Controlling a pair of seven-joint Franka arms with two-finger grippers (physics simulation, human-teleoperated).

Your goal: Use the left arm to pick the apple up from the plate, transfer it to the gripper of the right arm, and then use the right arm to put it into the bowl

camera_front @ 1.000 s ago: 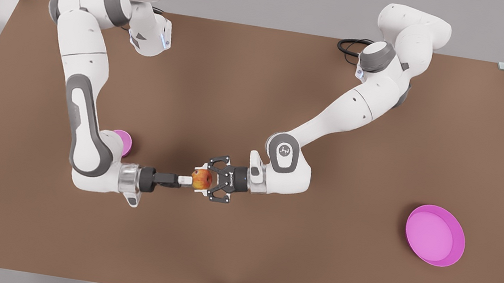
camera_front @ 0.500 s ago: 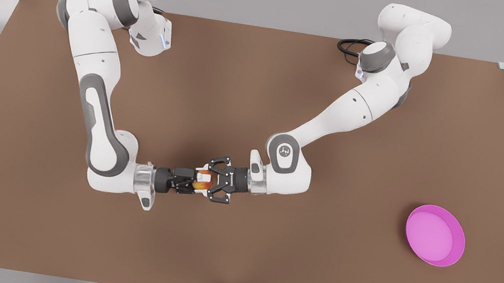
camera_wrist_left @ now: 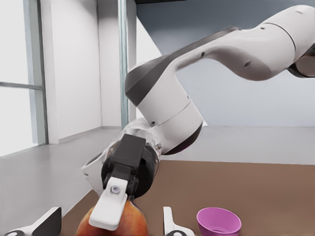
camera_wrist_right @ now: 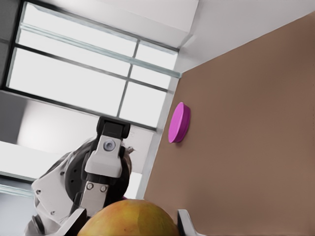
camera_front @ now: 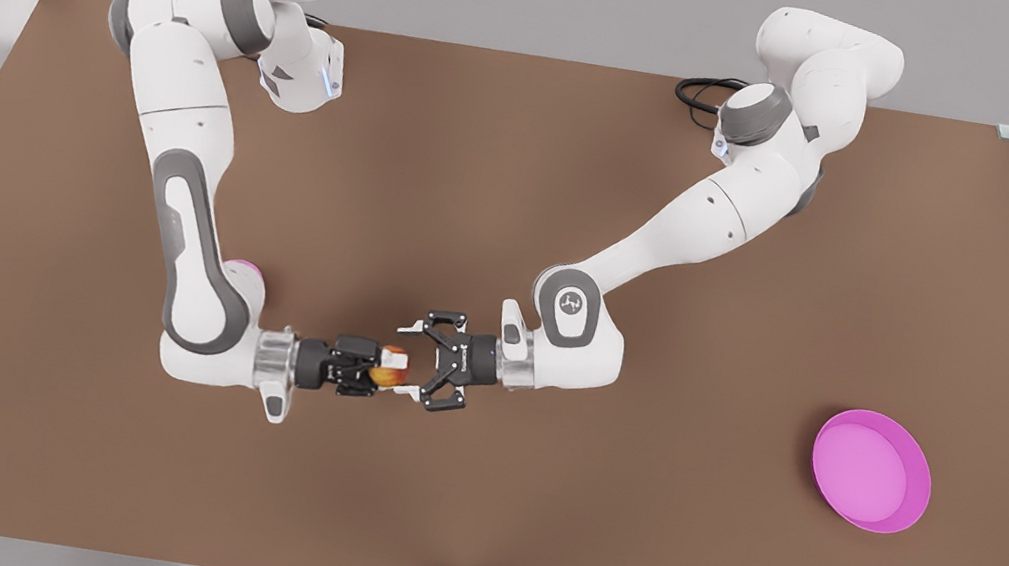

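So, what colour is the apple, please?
Red-orange blending into a yellowish patch; the apple shows best in the right wrist view.

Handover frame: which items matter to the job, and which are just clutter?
Job: apple, held in right claw; open left claw beside it; bowl; plate.
Lying about: black cable; table.

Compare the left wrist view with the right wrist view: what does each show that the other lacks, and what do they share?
Left wrist view, not the right: the bowl, beyond the right gripper. Right wrist view, not the left: the plate, edge-on, beyond the open left gripper. Shared: the apple, clamped by the right gripper at mid-table, and the brown table.
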